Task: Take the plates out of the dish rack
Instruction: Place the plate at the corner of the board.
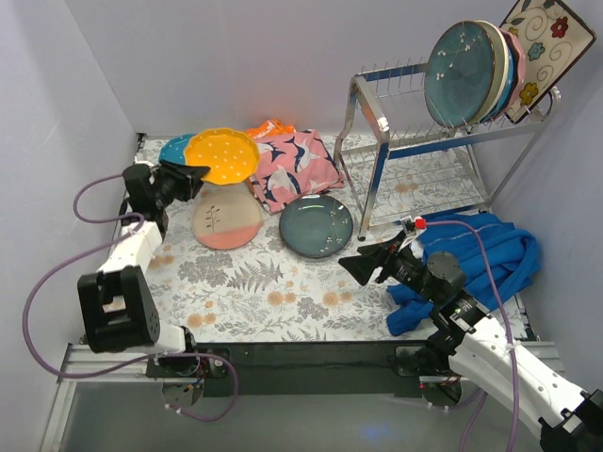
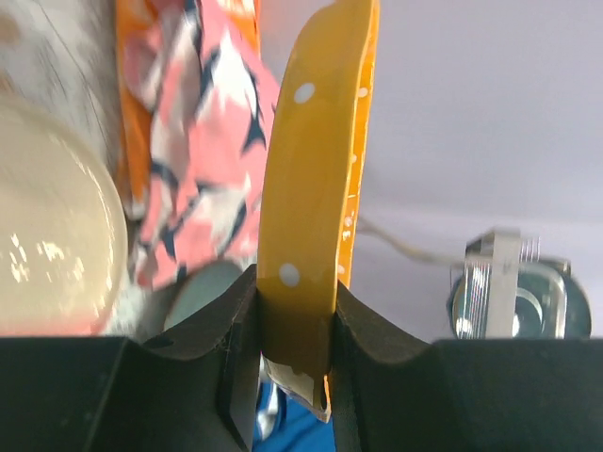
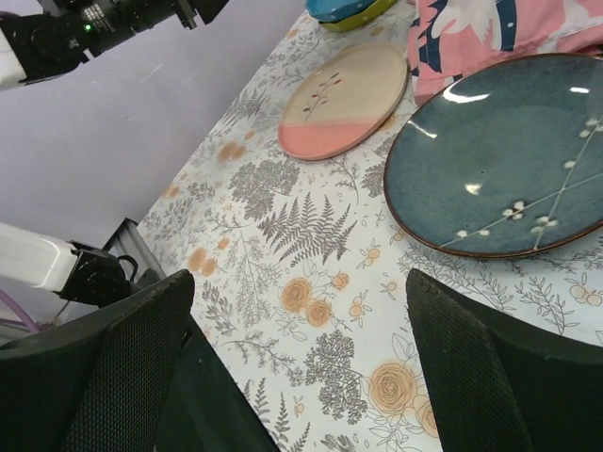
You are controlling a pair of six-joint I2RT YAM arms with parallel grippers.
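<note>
My left gripper is shut on the rim of an orange dotted plate and holds it above the table at the back left; the left wrist view shows the plate edge-on between the jaws. A blue dotted plate lies beneath it. A cream-pink plate and a dark teal plate lie flat on the table. The chrome dish rack at the back right holds a dark teal plate, others behind it, and a square floral plate. My right gripper is open and empty, near the teal plate.
A pink bird-print cloth lies between the plates and the rack, with an orange cloth behind it. A blue garment is heaped at the right, beside my right arm. Walls close in on the left, back and right.
</note>
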